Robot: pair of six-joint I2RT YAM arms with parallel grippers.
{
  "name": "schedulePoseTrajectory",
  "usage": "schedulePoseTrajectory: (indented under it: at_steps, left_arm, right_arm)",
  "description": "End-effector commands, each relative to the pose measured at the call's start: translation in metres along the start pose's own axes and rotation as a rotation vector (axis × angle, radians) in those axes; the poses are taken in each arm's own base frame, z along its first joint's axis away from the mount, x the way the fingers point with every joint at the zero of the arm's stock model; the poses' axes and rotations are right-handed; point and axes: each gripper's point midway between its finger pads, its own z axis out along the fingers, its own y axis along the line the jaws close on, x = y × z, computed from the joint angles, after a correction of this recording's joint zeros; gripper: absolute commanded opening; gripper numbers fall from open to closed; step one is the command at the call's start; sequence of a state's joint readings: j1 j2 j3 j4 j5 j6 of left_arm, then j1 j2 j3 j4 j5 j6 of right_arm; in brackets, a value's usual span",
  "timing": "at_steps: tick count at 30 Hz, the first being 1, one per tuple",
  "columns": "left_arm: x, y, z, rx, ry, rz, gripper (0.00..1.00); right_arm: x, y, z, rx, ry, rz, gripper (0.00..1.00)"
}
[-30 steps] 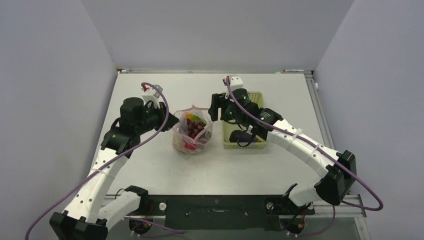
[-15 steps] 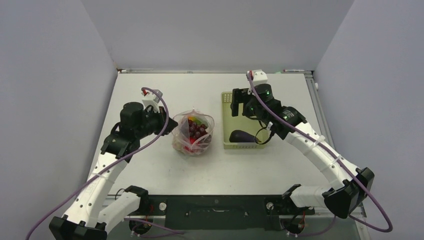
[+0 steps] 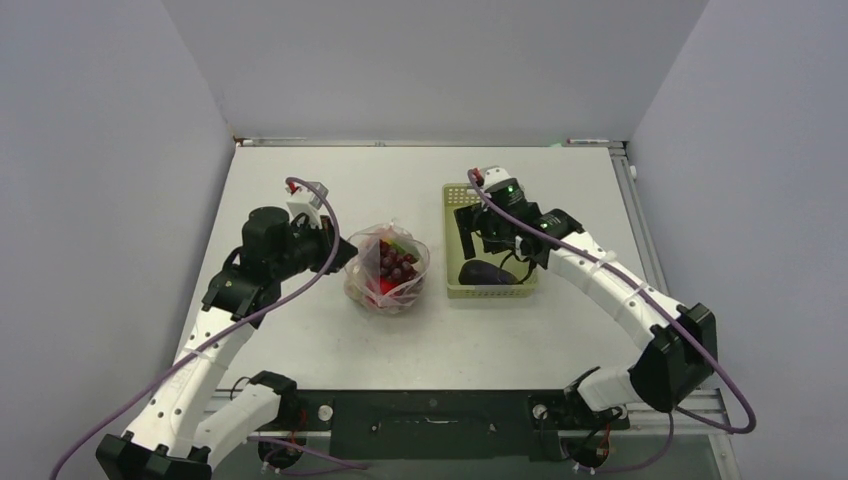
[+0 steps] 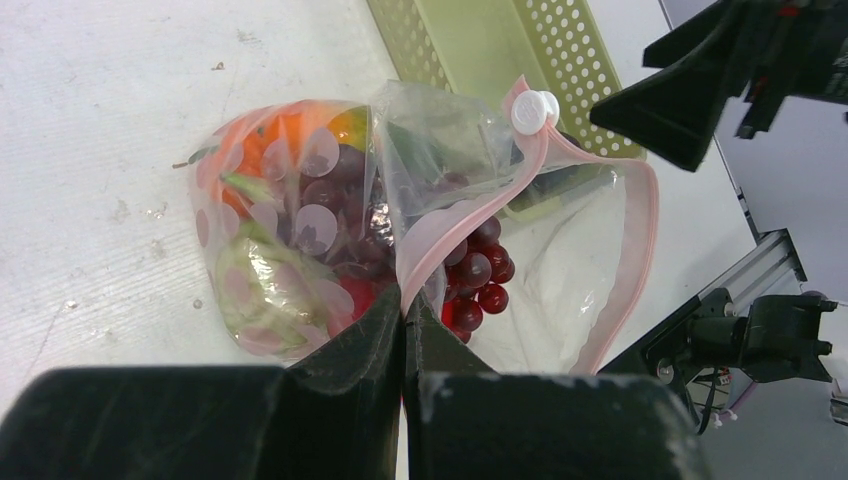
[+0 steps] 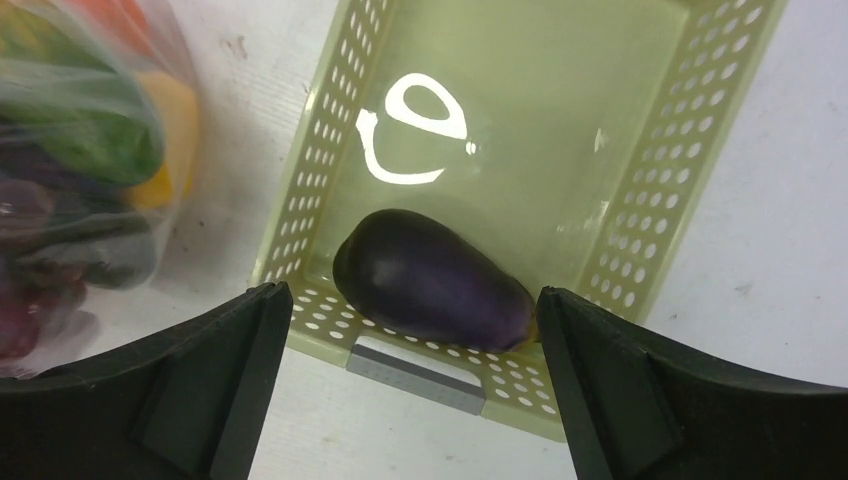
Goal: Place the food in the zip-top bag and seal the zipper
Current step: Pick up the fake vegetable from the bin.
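The clear zip-top bag [image 3: 388, 272] with pink dots stands left of centre, mouth open. It holds food: dark red grapes [image 4: 472, 276], orange pieces [image 4: 272, 132] and a green piece [image 4: 252, 282]. The pink zipper [image 4: 468, 216] rims the mouth, with a white slider [image 4: 533, 110] at its far end. My left gripper [image 4: 405, 306] is shut on the bag's near mouth edge, pinching the zipper strip. A purple eggplant [image 5: 430, 280] lies in the near end of the green basket [image 5: 330, 140]. My right gripper [image 5: 412, 294] hangs open above it, a finger off each end, touching nothing.
The pale green perforated basket [image 3: 452, 215] stands just right of the bag, almost touching it; apart from the eggplant [image 3: 487, 272] it is empty. Grey walls close in the table on the left, back and right.
My right arm has come lower over the basket, and its jaws have opened wider. My left gripper keeps its hold on the bag edge.
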State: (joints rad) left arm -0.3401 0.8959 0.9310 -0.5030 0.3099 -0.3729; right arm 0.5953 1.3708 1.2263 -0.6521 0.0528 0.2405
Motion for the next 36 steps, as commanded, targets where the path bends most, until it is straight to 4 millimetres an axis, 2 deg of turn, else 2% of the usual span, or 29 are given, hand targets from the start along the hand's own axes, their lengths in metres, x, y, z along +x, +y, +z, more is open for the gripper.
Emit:
schedulePoseTrajectory:
  at_steps: [1,7,9,12,18,24,31,36]
  left_arm:
    - [-0.007,-0.004,-0.005,0.006,-0.037,0.040,0.00]
    - [-0.006,-0.004,-0.006,-0.005,-0.036,0.053,0.00]
    - [-0.006,-0.005,-0.006,-0.004,-0.036,0.055,0.00]
    - [-0.006,-0.005,-0.006,-0.001,-0.035,0.056,0.00]
    - [-0.005,-0.005,-0.006,-0.001,-0.035,0.056,0.00]
    - [-0.005,-0.005,-0.006,0.000,-0.033,0.054,0.00]
    - [-0.005,-0.004,-0.007,-0.005,-0.038,0.056,0.00]
    - [-0.006,-0.005,-0.008,-0.006,-0.043,0.058,0.00]
  right_arm:
    - [0.023,0.001,0.022,-0.006,0.097,-0.049,1.00]
    - [0.055,0.002,0.044,0.008,0.206,-0.077,1.00]
    - [0.064,0.004,0.048,-0.008,0.225,-0.079,0.96]
    - [0.079,0.005,0.055,-0.011,0.263,-0.085,0.95]
    - [0.095,0.008,0.065,-0.006,0.298,-0.099,0.94]
    - [0.094,0.006,0.075,0.042,0.291,-0.110,0.93]
    - [0.079,-0.011,0.089,0.177,0.222,-0.047,0.94]
    - [0.072,-0.012,0.098,0.174,0.191,0.023,0.95]
